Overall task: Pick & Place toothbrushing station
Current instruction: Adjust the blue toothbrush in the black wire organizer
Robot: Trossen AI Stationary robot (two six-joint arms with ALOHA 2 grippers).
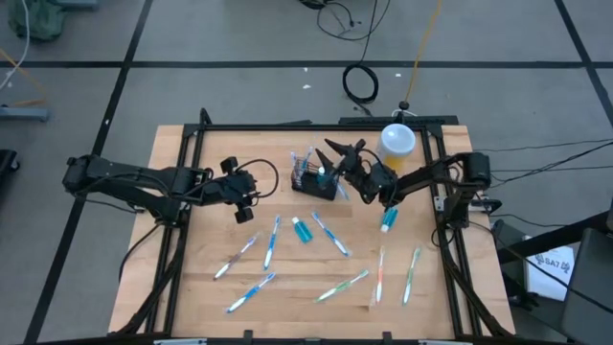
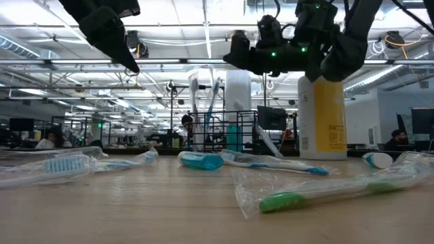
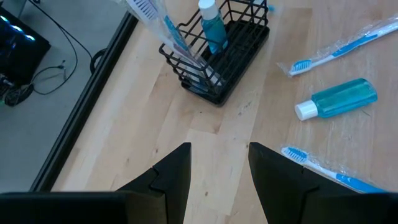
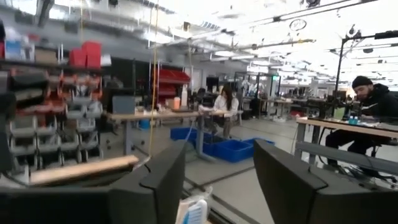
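Wooden table (image 1: 192,278) strewn with wrapped toothbrushes (image 1: 267,241); small teal mouthwash bottle (image 1: 303,230) lying flat, another teal bottle (image 1: 388,220) near the right edge; tall yellow bottle (image 1: 397,140) with white lid, black cable coil (image 1: 361,83) on the floor

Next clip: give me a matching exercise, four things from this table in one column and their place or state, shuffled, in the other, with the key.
Things
1. black wire caddy
2. yellow bottle
3. small teal bottle
4. left gripper

Places or states
A. lying on its side on the wood, white cap on
B. open and empty, on the caddy's left in the high view
C. upright near the table's far right corner
D. near the table's far edge, toothbrushes and a blue bottle standing in it

Pairs: 1-D, 2-C, 3-A, 4-B
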